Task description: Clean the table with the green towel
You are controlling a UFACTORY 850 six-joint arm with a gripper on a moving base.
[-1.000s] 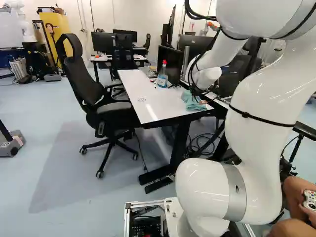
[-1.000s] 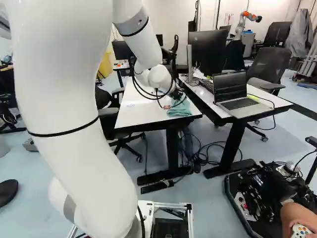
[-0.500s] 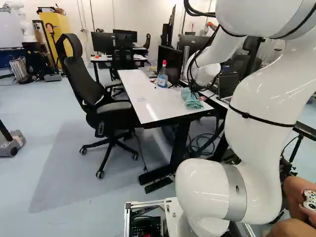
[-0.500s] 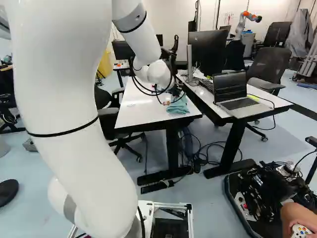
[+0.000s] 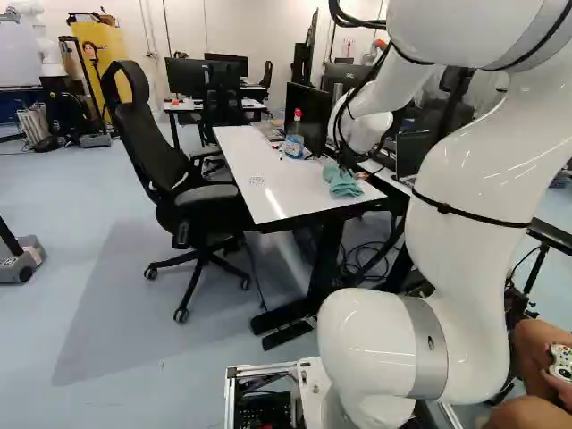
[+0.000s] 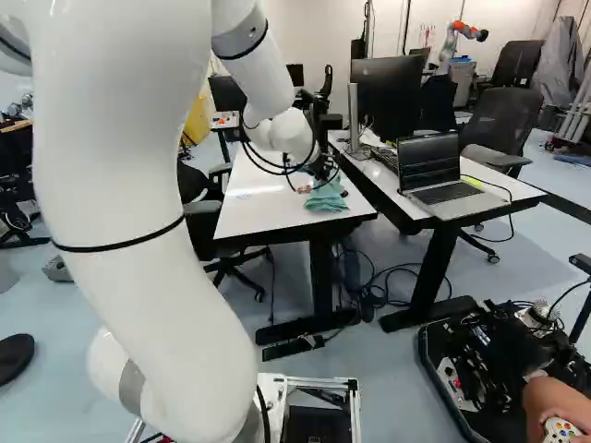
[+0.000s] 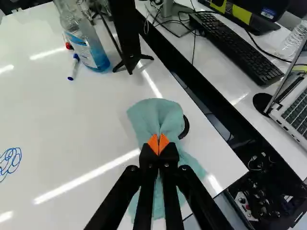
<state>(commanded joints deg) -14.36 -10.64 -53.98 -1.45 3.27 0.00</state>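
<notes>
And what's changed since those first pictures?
The green towel moved a little across the white table, toward the side with the black office chair. That's left in both base views. The arm moved that way too. Its fingers are shut on the towel; I can't tell whether they were before. The base, chair and bottle of blue liquid stayed put.

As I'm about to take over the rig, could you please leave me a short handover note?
Gripper: shut on the green towel.
Towel: on the table, near a corner.
Done: towel gripped.
Left: the blue scribble, away from the towel, is not wiped off.
Mind the bottle and blue marker; they may get in the way of wiping.
</notes>
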